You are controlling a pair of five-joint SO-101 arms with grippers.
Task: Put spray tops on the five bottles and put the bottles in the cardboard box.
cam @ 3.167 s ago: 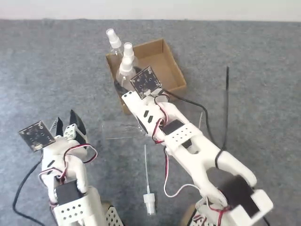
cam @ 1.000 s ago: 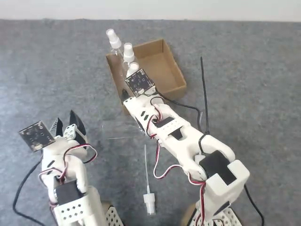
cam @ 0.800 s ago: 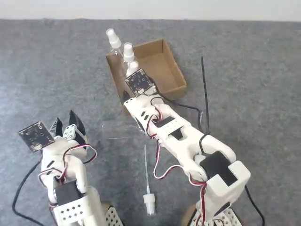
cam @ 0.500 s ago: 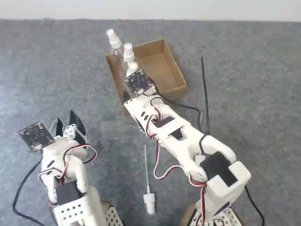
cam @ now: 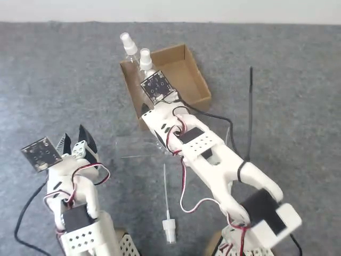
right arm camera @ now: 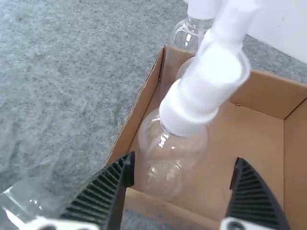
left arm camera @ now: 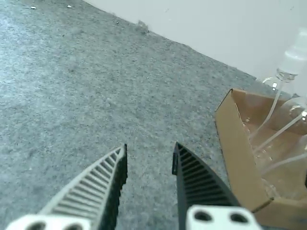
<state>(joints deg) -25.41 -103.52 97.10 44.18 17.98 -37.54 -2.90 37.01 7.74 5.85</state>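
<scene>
The cardboard box [cam: 194, 80] lies on the grey carpet at the back. Two capped bottles [cam: 137, 53] stand at its far left corner. My right gripper [right arm camera: 183, 163] is open over the box's near left corner, its jaws either side of a third clear bottle [right arm camera: 168, 158] with a white spray top [right arm camera: 211, 72], standing inside the box [right arm camera: 268, 134]. An uncapped clear bottle [cam: 139, 146] lies on the carpet beside the right arm. A loose spray top [cam: 169, 228] with its long tube lies near the front. My left gripper [cam: 76, 140] is open above bare carpet, at the left.
The left wrist view shows my left gripper [left arm camera: 150, 147] over carpet, with the box [left arm camera: 240, 148] and its bottles [left arm camera: 283, 115] farther off. A black cable [cam: 250, 106] stands up from the right arm. A pale wall edges the carpet at the back.
The right arm brought the capped bottle lower into the box's near left corner. In the last half second its elbow swung right and its wrist board now covers that bottle's top. The left arm kept still.
</scene>
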